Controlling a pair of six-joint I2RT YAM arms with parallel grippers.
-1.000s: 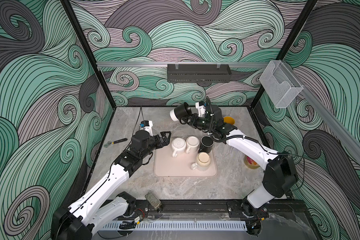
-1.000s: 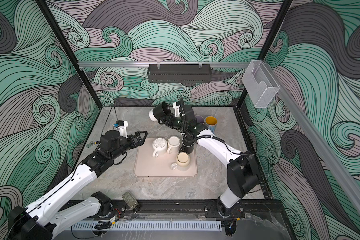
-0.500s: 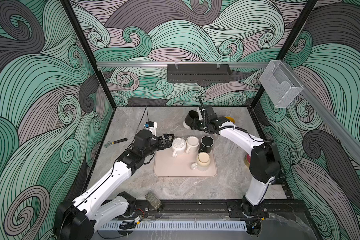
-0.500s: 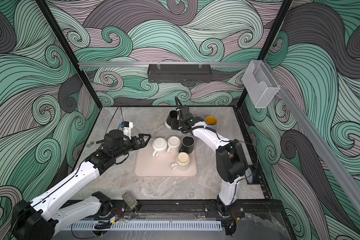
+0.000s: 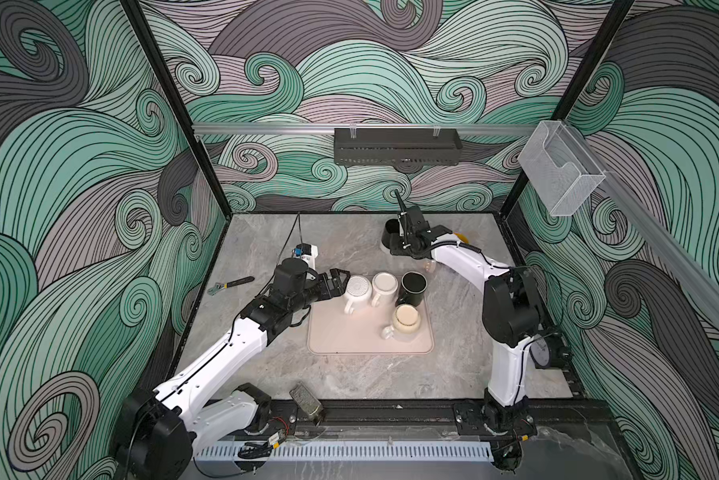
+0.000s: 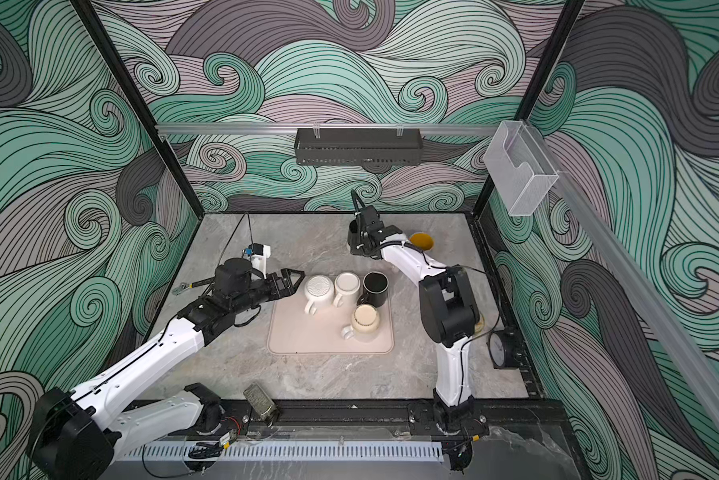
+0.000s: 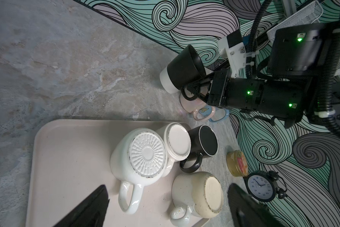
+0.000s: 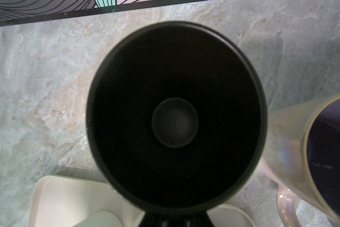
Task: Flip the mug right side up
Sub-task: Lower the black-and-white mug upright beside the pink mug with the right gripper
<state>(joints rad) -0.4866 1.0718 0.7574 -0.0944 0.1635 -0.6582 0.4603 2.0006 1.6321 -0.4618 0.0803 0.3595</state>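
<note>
A black mug with a white base (image 5: pixel 391 236) (image 6: pixel 353 232) is at the back of the table, mouth up and tilted in the left wrist view (image 7: pixel 183 68). My right gripper (image 5: pixel 404 245) (image 6: pixel 365 246) (image 7: pixel 196 88) is shut on it at the handle side. Its dark mouth (image 8: pixel 175 118) fills the right wrist view, with the right gripper (image 8: pixel 175 221) at the rim. My left gripper (image 5: pixel 341 282) (image 6: pixel 295 280) (image 7: pixel 165 206) stands open and empty beside a white upside-down mug (image 5: pixel 358 289) (image 7: pixel 145 155) on the tray.
The beige tray (image 5: pixel 349 340) also holds a white (image 5: pixel 385 284) and a speckled cream mug (image 5: pixel 405 320), with a black one (image 5: pixel 412 286) at its edge, all upside down. An iridescent mug (image 8: pixel 302 147) and a yellow-lined mug (image 6: pixel 422 240) stand near the held mug. Clock (image 7: pixel 260 185), tin (image 7: pixel 237 163), wrench (image 5: pixel 231 284).
The right arm has lowered the black mug from mid-air to the back of the table and turned its mouth from sideways to upward. The left gripper moved closer to the white mug.
</note>
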